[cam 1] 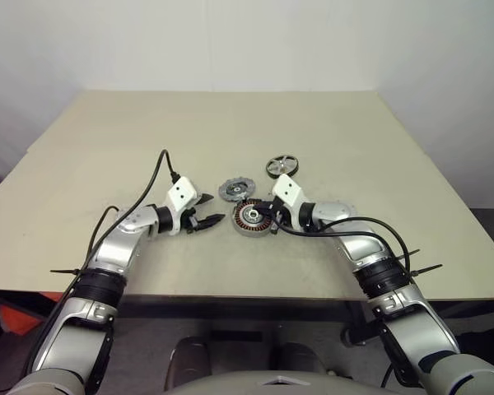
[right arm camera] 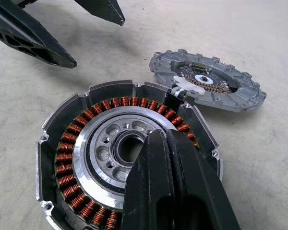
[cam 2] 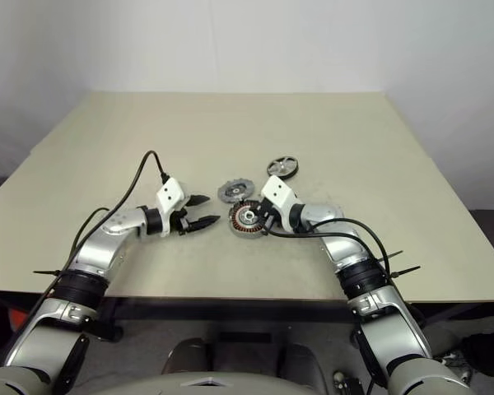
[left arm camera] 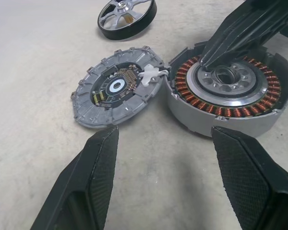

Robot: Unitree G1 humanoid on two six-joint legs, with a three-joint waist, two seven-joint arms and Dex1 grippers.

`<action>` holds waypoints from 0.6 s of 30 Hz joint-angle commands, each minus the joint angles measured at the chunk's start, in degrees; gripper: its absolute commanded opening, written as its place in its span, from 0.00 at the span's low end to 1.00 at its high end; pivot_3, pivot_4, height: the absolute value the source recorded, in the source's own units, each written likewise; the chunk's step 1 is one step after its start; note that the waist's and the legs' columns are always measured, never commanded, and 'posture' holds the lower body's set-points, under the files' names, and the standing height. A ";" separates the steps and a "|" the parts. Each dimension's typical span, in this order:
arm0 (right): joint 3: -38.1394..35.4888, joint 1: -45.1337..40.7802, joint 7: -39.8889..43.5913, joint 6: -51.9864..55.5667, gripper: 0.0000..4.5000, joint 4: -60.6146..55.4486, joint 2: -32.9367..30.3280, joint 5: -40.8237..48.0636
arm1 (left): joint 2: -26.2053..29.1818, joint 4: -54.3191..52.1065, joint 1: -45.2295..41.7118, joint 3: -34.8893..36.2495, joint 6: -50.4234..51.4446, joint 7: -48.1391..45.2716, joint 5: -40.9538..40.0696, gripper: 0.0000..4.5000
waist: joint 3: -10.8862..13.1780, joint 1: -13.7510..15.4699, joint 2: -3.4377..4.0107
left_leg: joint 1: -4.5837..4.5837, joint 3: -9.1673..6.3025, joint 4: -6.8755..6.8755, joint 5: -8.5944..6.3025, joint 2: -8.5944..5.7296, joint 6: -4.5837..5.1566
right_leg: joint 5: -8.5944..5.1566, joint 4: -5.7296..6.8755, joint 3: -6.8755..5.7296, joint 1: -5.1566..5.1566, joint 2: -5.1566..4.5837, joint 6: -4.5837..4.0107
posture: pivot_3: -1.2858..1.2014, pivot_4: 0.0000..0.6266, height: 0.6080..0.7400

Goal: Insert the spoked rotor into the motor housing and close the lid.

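Right hand [right arm camera: 158, 143] pressed together, tips over motor housing [right arm camera: 129, 163] hub; left hand [left arm camera: 165, 143] spread, empty. Risk: shoving housing into adjoining lid [right arm camera: 209, 81], spoked rotor [left arm camera: 127, 17] ungrasped.

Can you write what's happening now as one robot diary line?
right gripper: shut, over motor housing | left gripper: open, empty | spoked rotor: on table | lid: beside housing

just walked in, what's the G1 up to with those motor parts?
It's assembling a motor on the table. The motor housing lies open, windings showing, and the shut right gripper is poised over its centre hub. The open left gripper hovers just beside the housing, holding nothing. The lid lies flat next to the housing, joined to it by a small white connector. The spoked rotor sits on the table a little farther back, not yet inserted.
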 commanded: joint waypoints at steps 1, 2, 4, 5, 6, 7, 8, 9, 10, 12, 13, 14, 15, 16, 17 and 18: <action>-1.73 -1.46 -0.29 -1.20 0.01 -1.17 -0.26 0.57 | 0.73 -1.57 -0.56 1.31 -0.60 0.25 -0.28 0.72 | 0.00 0.00 0.00 | 0.00 0.00 0.00 0.00 0.00 0.00 | 0.00 0.00 0.00 0.00 0.00 0.00 | 0.52 0.00 1.00; -2.11 -1.58 -0.40 -1.28 0.01 -1.56 -0.32 0.78 | 0.66 -1.55 -0.57 1.24 -0.59 0.27 -0.25 0.72 | 0.00 0.00 0.00 | 0.00 0.00 0.00 0.00 0.00 0.00 | 0.00 0.00 0.00 0.00 0.00 0.00 | 0.52 0.00 1.00; -2.77 -1.81 -0.63 -1.23 0.01 -2.65 -0.40 1.20 | 0.54 -1.54 -0.57 1.12 -0.59 0.26 -0.20 0.72 | 0.00 0.00 0.00 | 0.00 0.00 0.00 0.00 0.00 0.00 | 0.00 0.00 0.00 0.00 0.00 0.00 | 0.52 0.00 1.00; -3.10 -1.92 -0.66 -1.13 0.01 -3.44 -0.40 1.45 | 0.50 -1.54 -0.58 1.08 -0.59 0.23 -0.19 0.72 | 0.00 0.01 0.00 | 0.00 0.00 0.00 0.00 0.00 0.00 | 0.00 0.00 0.00 0.00 0.00 0.00 | 0.52 0.00 1.00; -3.44 -2.00 -0.58 -0.80 0.01 -4.52 -0.34 1.81 | 0.45 -1.51 -0.61 1.04 -0.58 0.20 -0.19 0.72 | 0.00 0.02 0.00 | 0.00 0.00 0.00 0.00 0.00 0.00 | 0.00 0.00 0.00 0.00 0.00 0.00 | 0.52 0.00 1.00; -3.64 -2.03 -0.50 -0.53 0.01 -5.47 -0.30 2.05 | 0.43 -1.49 -0.63 1.00 -0.59 0.17 -0.18 0.72 | 0.00 0.02 0.00 | 0.00 0.00 0.00 0.00 0.00 0.00 | 0.00 0.00 0.00 0.00 0.00 0.00 | 0.52 0.00 1.00; -3.73 -2.01 -0.33 -0.21 0.01 -6.41 -0.30 2.25 | 0.42 -1.46 -0.67 0.97 -0.61 0.11 -0.18 0.72 | 0.00 0.03 0.00 | 0.00 0.00 0.00 0.00 0.00 0.00 | 0.00 0.01 0.00 0.00 0.00 0.00 | 0.52 0.00 1.00; -3.75 -1.96 -0.20 0.12 0.01 -7.17 -0.30 2.35 | 0.41 -1.42 -0.71 0.94 -0.62 0.05 -0.18 0.72 | 0.00 0.00 0.00 | 0.00 0.00 0.00 0.00 0.00 0.00 | 0.00 0.01 0.00 0.00 0.00 0.00 | 0.52 0.00 1.00; -3.71 -1.87 -0.09 0.38 0.01 -7.70 -0.29 2.40 | 0.40 -1.35 -0.79 0.91 -0.63 0.01 -0.17 0.72 | 0.00 -0.03 0.00 | 0.01 0.00 0.00 0.00 0.01 0.00 | 0.00 0.01 0.00 0.00 0.01 0.00 | 0.52 0.00 1.00; -3.47 -1.57 0.01 0.72 0.01 -8.20 -0.17 2.35 | 0.38 -1.18 -0.95 0.87 -0.67 -0.07 -0.14 0.72 | 0.00 0.00 0.00 | 0.01 0.00 0.00 0.00 0.01 0.00 | 0.00 0.01 0.00 0.00 0.01 0.00 | 0.52 0.00 1.00; -3.33 -1.43 0.00 0.77 0.01 -8.28 -0.11 2.30 | 0.38 -1.12 -1.01 0.86 -0.69 -0.09 -0.12 0.72 | 0.00 0.01 0.00 | 0.01 0.00 0.00 0.00 0.00 0.00 | 0.00 0.01 0.00 0.00 0.01 0.00 | 0.52 0.00 1.00; -3.00 -1.11 -0.02 0.73 0.01 -8.14 0.02 2.12 | 0.38 -1.09 -1.05 0.85 -0.72 -0.11 -0.11 0.72 | 0.00 0.01 0.00 | 0.01 0.00 0.00 0.00 0.00 0.00 | 0.00 0.01 0.00 0.00 0.01 0.00 | 0.52 0.00 1.00; -2.64 -0.71 0.00 0.73 0.01 -7.86 0.21 1.98 | 0.38 -1.07 -1.07 0.85 -0.75 -0.10 -0.09 0.72 | 0.00 0.01 0.00 | 0.00 0.00 0.01 0.00 0.00 0.00 | 0.00 0.01 0.00 0.00 0.00 0.00 | 0.52 0.00 1.00; -2.39 -0.30 -0.01 0.89 0.01 -7.20 0.57 2.01 | 0.38 -1.06 -1.08 0.85 -0.78 -0.08 -0.07 0.72 | 0.00 0.01 0.00 | 0.01 0.00 0.01 0.00 0.00 0.00 | 0.00 0.01 0.00 0.01 0.00 0.00 | 0.52 0.00 1.00; -2.20 0.04 -0.10 0.92 0.01 -6.33 0.92 1.99 | 0.37 -1.07 -1.07 0.86 -0.79 -0.05 -0.07 0.72 | 0.00 0.02 0.00 | 0.01 0.00 0.01 0.00 0.00 0.00 | 0.00 0.01 0.00 0.01 0.00 0.00 | 0.52 0.00 1.00; -1.84 0.36 -0.38 0.54 0.01 -4.95 1.16 1.47 | 0.36 -1.10 -1.05 0.86 -0.80 -0.03 -0.06 0.72 | 0.00 0.01 0.00 | 0.02 0.00 0.01 0.01 0.01 -0.01 | 0.00 0.02 0.00 0.01 0.01 0.00 | 0.52 0.00 1.00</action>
